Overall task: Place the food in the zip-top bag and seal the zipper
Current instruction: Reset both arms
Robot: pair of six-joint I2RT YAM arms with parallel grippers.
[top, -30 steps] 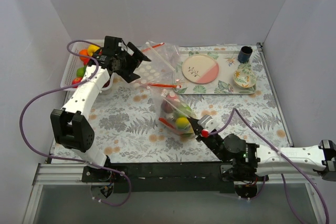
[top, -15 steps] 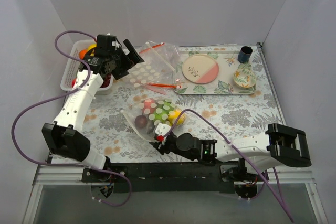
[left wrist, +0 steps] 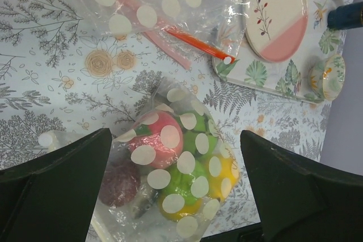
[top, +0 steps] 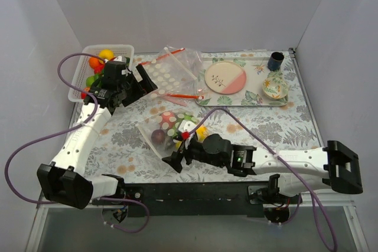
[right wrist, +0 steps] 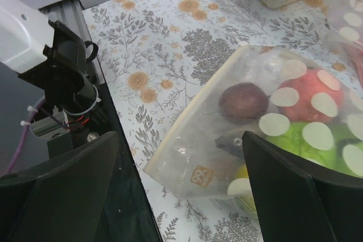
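Two polka-dot bags showed from above. The loaded zip-top bag (top: pixel 174 127) lay on the table (top: pixel 277 128) close to the middle of the near edge. A second bag (top: pixel 171 69) lay flat and empty toward the far edge, with a red strip (top: pixel 183 95) along its rim. More food sat in the basket (top: pixel 121 48) at the far left corner. Your left gripper (top: pixel 142 84) hung between basket and empty bag with its jaws spread and nothing in them. Your right gripper (top: pixel 180 154) sat just at the near side of the loaded bag, also spread and empty.

From the left wrist, the left gripper (left wrist: pixel 176 140) was wide apart, high over the loaded bag (left wrist: pixel 181 140). The food (left wrist: pixel 156 140) bulged against the film as red, green, yellow and dark rounds. That film looked thin, crinkly and probably slippery. The bag itself would weigh little, but the rounds would likely roll and shift the load.

From the right wrist, the right gripper (right wrist: pixel 180 140) was wide open above a flat, cream-edged corner of the bag (right wrist: pixel 193 168). The bag's zipper showed as the cream strip along its edge. You would do best to pinch flat film or the stiffer mouth edge, never across the rounds.
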